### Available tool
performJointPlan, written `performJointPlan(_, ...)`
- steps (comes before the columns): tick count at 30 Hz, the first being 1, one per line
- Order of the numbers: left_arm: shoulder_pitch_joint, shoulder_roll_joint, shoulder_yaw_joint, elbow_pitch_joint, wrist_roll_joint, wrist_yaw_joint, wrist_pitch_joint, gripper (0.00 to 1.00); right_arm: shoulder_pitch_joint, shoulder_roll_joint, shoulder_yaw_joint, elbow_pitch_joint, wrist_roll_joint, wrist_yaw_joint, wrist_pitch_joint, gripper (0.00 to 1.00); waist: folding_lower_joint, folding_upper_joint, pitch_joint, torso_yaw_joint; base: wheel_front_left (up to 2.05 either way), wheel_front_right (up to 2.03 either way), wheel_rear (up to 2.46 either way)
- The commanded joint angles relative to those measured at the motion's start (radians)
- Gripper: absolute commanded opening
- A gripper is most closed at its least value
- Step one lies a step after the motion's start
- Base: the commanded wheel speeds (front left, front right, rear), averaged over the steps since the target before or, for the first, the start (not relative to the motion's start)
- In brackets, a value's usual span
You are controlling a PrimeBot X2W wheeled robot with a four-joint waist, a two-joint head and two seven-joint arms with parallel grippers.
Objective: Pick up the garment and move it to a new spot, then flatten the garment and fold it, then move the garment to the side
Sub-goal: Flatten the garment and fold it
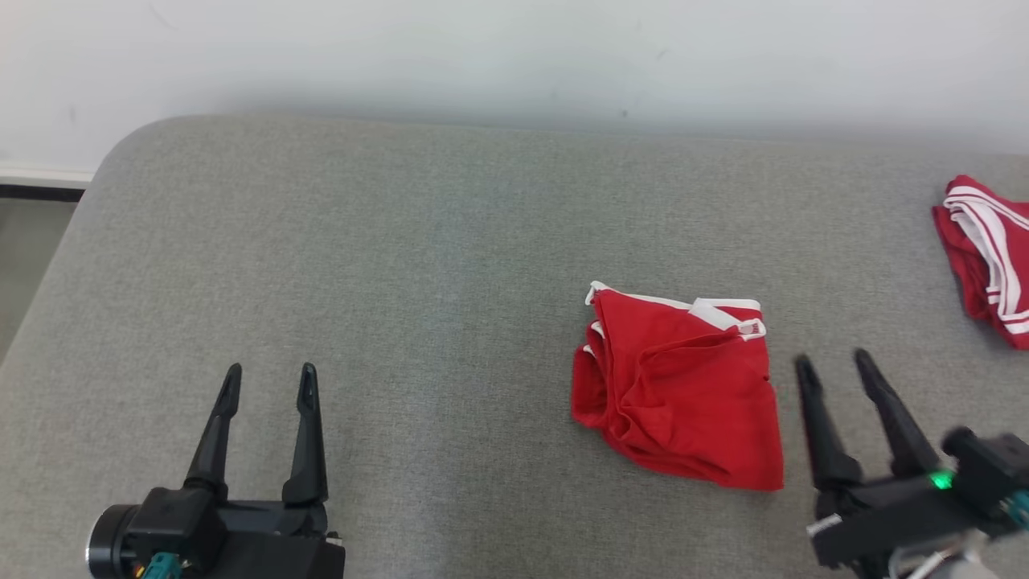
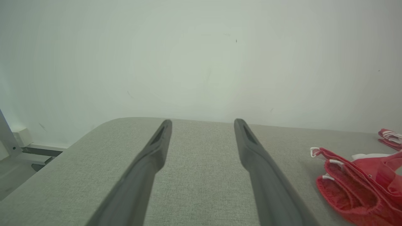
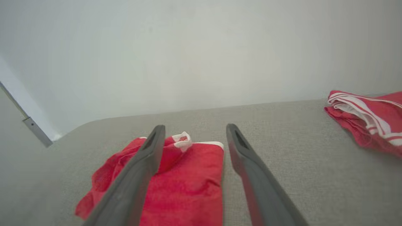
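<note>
A red garment (image 1: 679,386) with white trim lies folded into a rough square on the grey cushioned surface (image 1: 402,265), right of centre. It also shows at the lower right of the left wrist view as the garment (image 2: 355,185), and below the fingers in the right wrist view as the garment (image 3: 185,185). My right gripper (image 1: 834,360) stands open just right of it, holding nothing and apart from the cloth. My left gripper (image 1: 269,371) rests open at the lower left, far from the garment. Its fingers (image 2: 157,147) have only bare cushion between them.
A second red cloth with white stripes (image 1: 987,257) lies bunched at the far right edge of the surface, also seen as the striped cloth (image 3: 367,121). A white wall (image 1: 514,56) runs behind the cushion. The cushion's rounded left corner drops to the floor (image 1: 24,249).
</note>
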Motion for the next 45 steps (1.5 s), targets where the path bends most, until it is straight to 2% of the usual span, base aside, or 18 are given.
performJointPlan(1, 0.014, -0.001, 0.006, -0.004, 0.008, -0.006, -0.003, 1.0, 0.02, 0.004, -0.013, 0.0, -0.007, -0.003, -0.006, 1.0, 0.0, 0.0, -0.005, -0.007, 0.0, 0.0, 0.0)
performJointPlan(8, 0.022, -0.001, 0.023, -0.008, 0.03, -0.014, -0.003, 1.0, 0.076, 0.032, -0.089, 0.031, -0.04, -0.003, -0.034, 1.0, 0.0, 0.0, -0.008, -0.018, 0.0, 0.0, 0.0)
performJointPlan(9, 0.022, -0.001, 0.024, -0.006, 0.032, -0.014, -0.003, 1.0, 0.074, 0.037, -0.092, 0.041, -0.041, -0.003, -0.036, 0.67, 0.0, 0.0, -0.009, -0.017, 0.0, 0.0, 0.0)
performJointPlan(10, 0.021, -0.001, 0.023, -0.005, 0.033, -0.014, -0.003, 1.0, 0.069, 0.039, -0.094, 0.053, -0.042, -0.003, -0.037, 0.09, 0.0, 0.0, -0.009, -0.016, 0.0, 0.0, 0.0)
performJointPlan(11, 0.02, -0.001, 0.022, -0.004, 0.033, -0.015, -0.003, 1.0, 0.06, 0.04, -0.096, 0.065, -0.043, -0.003, -0.039, 0.0, 0.0, 0.0, -0.008, -0.015, 0.0, 0.0, 0.0)
performJointPlan(18, 0.006, -0.001, 0.008, -0.004, 0.033, -0.022, -0.003, 1.0, -0.048, 0.043, -0.084, 0.19, -0.055, -0.003, -0.043, 0.0, 0.0, 0.0, 0.001, 0.011, 0.0, 0.0, 0.0)
performJointPlan(32, -0.022, -0.001, -0.021, -0.001, 0.015, -0.012, -0.003, 1.0, -0.311, 0.048, -0.025, 0.59, -0.071, -0.003, -0.089, 0.0, 0.0, 0.0, 0.049, 0.087, 0.0, 0.0, 0.0)
performJointPlan(39, -0.036, -0.001, -0.03, 0.004, 0.008, -0.009, -0.003, 1.0, -0.403, 0.078, -0.004, 0.72, -0.084, -0.003, -0.1, 0.0, 0.0, 0.0, 0.061, 0.109, 0.0, 0.0, 0.0)
performJointPlan(45, -0.037, -0.001, -0.032, 0.007, 0.003, -0.006, -0.003, 1.0, -0.453, 0.118, 0.051, 0.76, -0.099, -0.003, -0.106, 0.0, 0.0, 0.0, 0.062, 0.12, 0.0, 0.0, 0.0)
